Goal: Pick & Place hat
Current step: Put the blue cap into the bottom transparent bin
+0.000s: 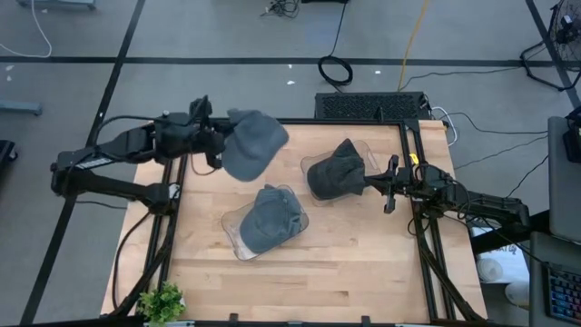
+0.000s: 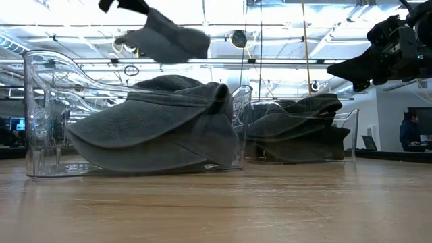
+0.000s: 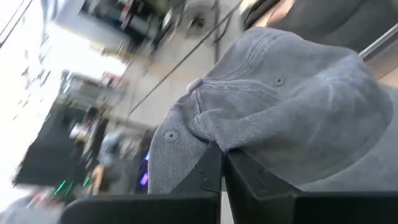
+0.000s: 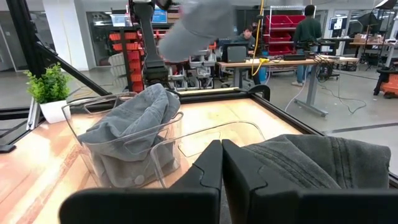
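Three grey washed-cotton caps are in view. One cap is lifted clear over the table's far left part, and my left gripper is shut on it. In the low view this cap hangs high above the table. A second cap sits crumpled in a clear plastic holder at mid-table. The third cap fills another clear holder to its right. My right gripper is shut and hovers level beside that right-hand cap. I cannot tell whether it touches the cap. My left gripper pinches a bunched fold of the cap's crown cloth between its two fingers. The fingers come level from the table's left. The cap is lifted clear of the table and stands out beyond the fingertips, its top button showing.
A small potted plant stands at the near left corner. A black box sits just beyond the far edge. Bare wood lies along the near and right parts of the table. People stand in the room beyond.
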`<action>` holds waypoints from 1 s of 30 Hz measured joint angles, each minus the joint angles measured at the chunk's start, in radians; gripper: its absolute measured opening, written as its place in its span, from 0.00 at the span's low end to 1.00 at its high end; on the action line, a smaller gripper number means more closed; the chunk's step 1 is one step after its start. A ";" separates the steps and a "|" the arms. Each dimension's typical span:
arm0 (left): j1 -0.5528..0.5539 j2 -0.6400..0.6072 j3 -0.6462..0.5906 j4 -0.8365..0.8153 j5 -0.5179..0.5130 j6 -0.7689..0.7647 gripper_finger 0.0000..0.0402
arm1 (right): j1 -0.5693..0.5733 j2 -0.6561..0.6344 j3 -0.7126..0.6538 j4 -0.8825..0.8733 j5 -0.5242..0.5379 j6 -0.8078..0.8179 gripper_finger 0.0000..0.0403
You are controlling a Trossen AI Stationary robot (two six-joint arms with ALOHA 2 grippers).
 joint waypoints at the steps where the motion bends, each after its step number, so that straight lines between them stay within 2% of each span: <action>1: -0.020 0.005 0.015 -0.007 0.022 -0.005 0.01 | 0.000 0.000 0.000 0.000 0.000 0.000 0.00; 6: -0.098 0.019 0.067 -0.026 0.153 -0.053 0.01 | 0.000 0.000 0.000 0.000 0.000 0.000 0.00; 9: -0.138 0.019 0.067 -0.050 0.203 -0.067 0.01 | 0.000 0.000 0.000 0.000 0.000 0.000 0.00; 12: -0.162 0.021 0.062 -0.089 0.296 -0.125 0.01 | 0.000 0.000 0.000 0.000 0.000 0.000 0.00; 15: -0.203 0.033 0.029 -0.054 0.369 -0.160 0.01 | 0.000 0.000 0.000 0.000 0.000 0.000 0.00; 21: -0.273 0.078 -0.091 -0.004 0.388 -0.199 0.01 | 0.000 0.000 0.000 0.000 0.000 0.000 0.00; 25: -0.290 0.110 -0.198 0.170 0.424 -0.222 0.01 | 0.000 0.004 0.000 0.000 0.000 0.000 0.00; 30: -0.289 0.119 -0.279 0.217 0.406 -0.277 0.01 | 0.000 0.005 0.000 -0.001 0.000 0.000 0.00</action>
